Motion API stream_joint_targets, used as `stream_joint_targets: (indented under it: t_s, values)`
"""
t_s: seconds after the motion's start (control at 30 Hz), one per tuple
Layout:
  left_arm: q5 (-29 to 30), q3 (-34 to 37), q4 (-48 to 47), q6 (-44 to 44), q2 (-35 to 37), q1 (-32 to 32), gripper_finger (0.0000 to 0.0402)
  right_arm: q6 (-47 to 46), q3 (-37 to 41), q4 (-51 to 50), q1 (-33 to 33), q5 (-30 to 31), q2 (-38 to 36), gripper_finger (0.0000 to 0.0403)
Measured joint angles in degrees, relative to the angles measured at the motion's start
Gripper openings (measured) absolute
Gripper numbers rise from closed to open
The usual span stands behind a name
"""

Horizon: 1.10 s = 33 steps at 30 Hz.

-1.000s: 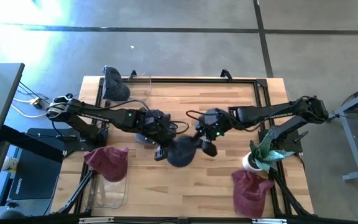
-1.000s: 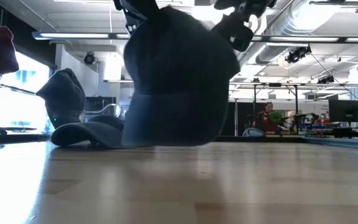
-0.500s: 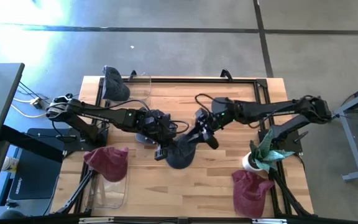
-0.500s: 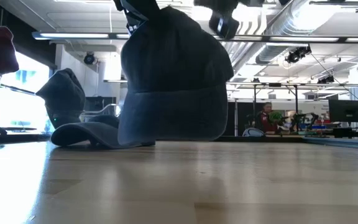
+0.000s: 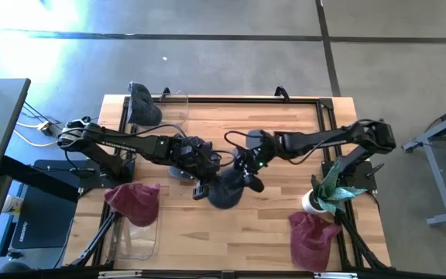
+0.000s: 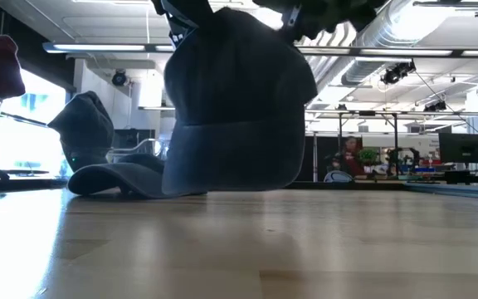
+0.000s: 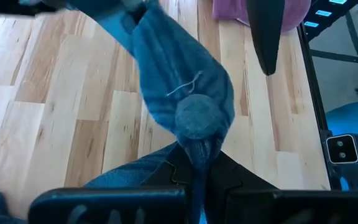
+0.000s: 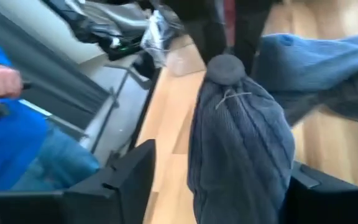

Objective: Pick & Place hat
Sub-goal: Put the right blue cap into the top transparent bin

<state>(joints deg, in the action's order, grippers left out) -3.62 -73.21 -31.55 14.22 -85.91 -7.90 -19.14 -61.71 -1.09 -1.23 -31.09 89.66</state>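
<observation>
Blue-grey cloth fills the space between the two grippers: the hat (image 5: 224,190) hangs off the table's middle, its lower rim just above the wood in the low view. The left gripper (image 5: 201,186) is pressed together on the hat's crown, pinching the fabric right at the top button (image 7: 196,117). The right gripper (image 5: 248,172) comes in from the other side with its fingers (image 8: 124,177) spread, one on each side of the hat's bunched body; contact cannot be told.

Just behind the left gripper a second dark hat (image 6: 119,177) lies flat on the table (image 5: 277,225). Bare wood runs from the held hat toward the near edge.

Farther out on the left arm's side, a clear bin (image 5: 134,236) at the near corner has a red hat (image 5: 133,203) draped over its rim, and another clear bin (image 5: 173,107) at the far corner carries a dark hat (image 5: 141,105). On the right arm's side stand a potted plant (image 5: 325,192) and, nearer the edge, another red hat (image 5: 313,236).
</observation>
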Motion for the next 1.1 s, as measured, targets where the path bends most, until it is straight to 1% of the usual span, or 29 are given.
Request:
stream_joint_targets:
  t_s: [0.1,0.2,0.27,0.3,0.43,0.5,0.57,0.63,0.67,0.73,0.8,0.9,1.03,1.1]
  values:
    - [-0.04,0.0,0.04,0.02,0.0,0.0,0.0005,0.07,0.01,2.57,0.18,-2.29,0.41,0.0173]
    - [-0.14,0.0,0.86,0.27,0.0,-0.02,0.0007,-0.17,0.0,2.7,0.24,-3.81,0.03,0.0088]
    - [-1.73,0.0,1.71,0.11,0.0,0.05,0.002,-0.14,0.0,2.72,0.26,-4.87,0.01,0.003]
    - [-2.87,-0.02,1.89,-0.32,0.0,0.35,0.0032,0.11,0.0,2.66,0.39,-5.62,0.01,0.0015]
    - [-8.91,0.0,0.47,-0.42,0.2,2.66,0.0114,-0.08,0.0,2.21,1.3,-6.48,0.01,0.002]
    - [-12.64,0.04,-1.37,-0.39,1.84,3.99,0.0162,0.11,0.0,2.23,1.75,-7.24,0.01,0.0008]
    - [-15.92,-0.09,-2.06,0.48,3.79,5.1,0.0204,1.05,0.0,2.37,2.38,-7.45,-0.11,0.0006]
    - [-16.17,-0.03,-3.59,1.05,5.7,5.78,0.0235,2.32,0.0,2.48,3.14,-7.47,-0.12,0.001]
    - [-15.06,0.04,-3.51,0.84,6.46,5.81,0.0246,3.06,0.0,2.48,3.51,-7.49,-0.12,0.0008]
    - [-12.63,-0.09,1.17,-1.18,6.91,5.66,0.0257,5.03,0.0,2.52,4.2,-7.61,-0.12,0.0004]
    - [-13.06,-0.09,5.52,-4.08,6.73,5.47,0.026,7.5,0.0,2.69,4.75,-7.64,-0.12,0.0005]
    - [-16.16,-0.16,9.97,-6.01,4.91,4.79,0.0261,10.12,0.0,3.39,5.37,-7.6,-0.12,0.0004]
    - [-20.45,0.28,8.49,-6.58,0.55,4.92,0.0262,10.3,-0.02,3.75,6.23,-6.65,-1.26,0.0004]
    - [-23.26,-0.16,12.67,-7.04,-1.68,4.96,0.0262,10.52,-0.04,3.35,6.86,-5.88,-2.74,0.0003]
